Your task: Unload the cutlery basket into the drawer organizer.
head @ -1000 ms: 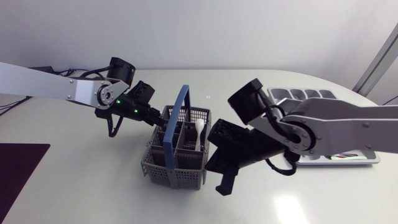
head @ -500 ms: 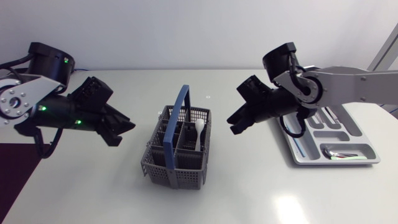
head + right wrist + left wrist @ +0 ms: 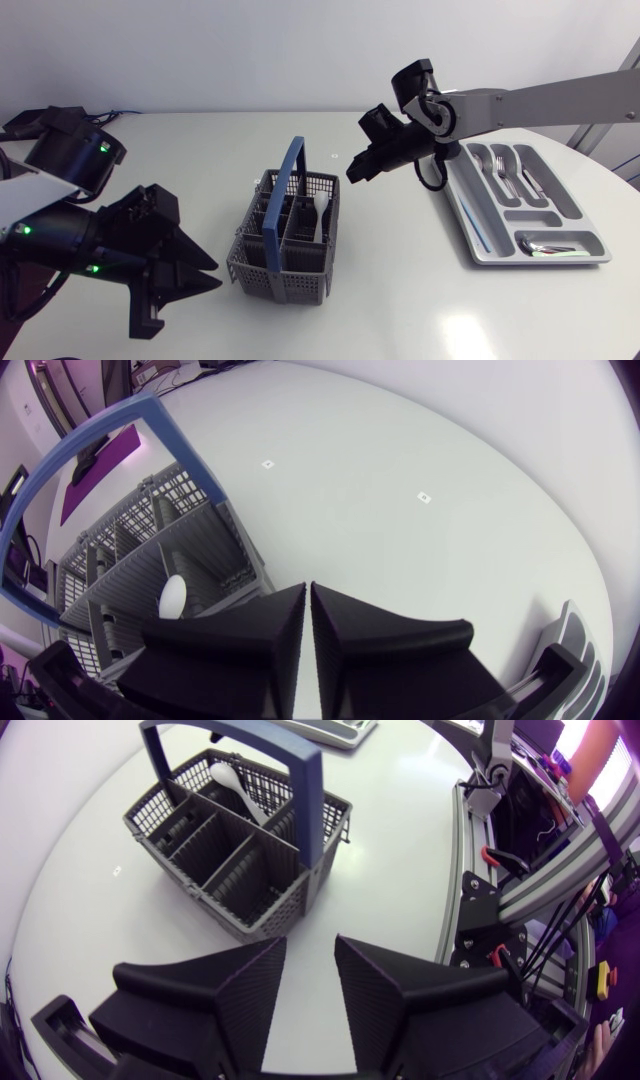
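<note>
The grey cutlery basket with a blue handle stands mid-table, a white spoon upright in one of its far compartments. My left gripper hovers to the basket's front left, pointing at it; the left wrist view shows this gripper open and empty, the basket and spoon ahead of it. My right gripper hangs behind and right of the basket, between it and the grey drawer organizer. In its own view the right gripper is shut and empty beside the basket.
The organizer at the right holds several forks and knives in its long slots and a metal spoon in the front compartment. A small white marker lies on the table behind the basket.
My left arm has drawn back from the basket to the front left, its fingers parting a little. My right arm has swung from in front of the basket up behind it.
</note>
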{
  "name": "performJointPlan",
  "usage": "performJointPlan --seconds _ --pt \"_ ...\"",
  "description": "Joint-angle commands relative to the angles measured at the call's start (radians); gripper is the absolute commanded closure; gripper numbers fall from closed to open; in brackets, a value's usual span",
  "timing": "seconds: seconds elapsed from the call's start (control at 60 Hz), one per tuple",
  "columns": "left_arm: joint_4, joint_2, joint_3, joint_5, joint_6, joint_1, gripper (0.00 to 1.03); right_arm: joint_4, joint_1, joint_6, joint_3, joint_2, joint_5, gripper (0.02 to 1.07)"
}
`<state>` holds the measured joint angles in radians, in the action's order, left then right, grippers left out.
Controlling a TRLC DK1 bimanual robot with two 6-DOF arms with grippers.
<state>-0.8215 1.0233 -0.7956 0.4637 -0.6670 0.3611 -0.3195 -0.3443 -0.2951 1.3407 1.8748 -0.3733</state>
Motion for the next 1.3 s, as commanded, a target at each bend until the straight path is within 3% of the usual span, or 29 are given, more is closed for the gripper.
performJointPlan --seconds 0.0,0.3,0.517,0.95,1.15,1.283 --pt "0.007 0.006 0.052 0.009 -0.014 0.03 0.65 -0.021 -0.002 0.028 0.049 0.046 -0.01 0.95" --pt "0.219 0.144 0.108 -0.002 0.043 0.036 0.66 -0.067 -0.013 0.04 0.172 0.167 -0.041 0.95" --pt "0.355 0.241 0.102 -0.05 0.056 0.002 0.66 -0.122 -0.027 -0.01 0.163 0.161 -0.156 0.95" --pt "0.482 0.362 0.042 -0.05 0.041 -0.149 0.66 -0.124 -0.048 -0.059 -0.12 -0.085 -0.194 0.95" --pt "0.529 0.426 0.001 -0.046 0.049 -0.154 0.65 -0.124 -0.048 -0.05 -0.272 -0.224 -0.187 0.95" --pt "0.542 0.488 -0.054 -0.045 0.067 -0.103 0.65 -0.125 -0.041 -0.045 -0.339 -0.295 -0.184 0.95"
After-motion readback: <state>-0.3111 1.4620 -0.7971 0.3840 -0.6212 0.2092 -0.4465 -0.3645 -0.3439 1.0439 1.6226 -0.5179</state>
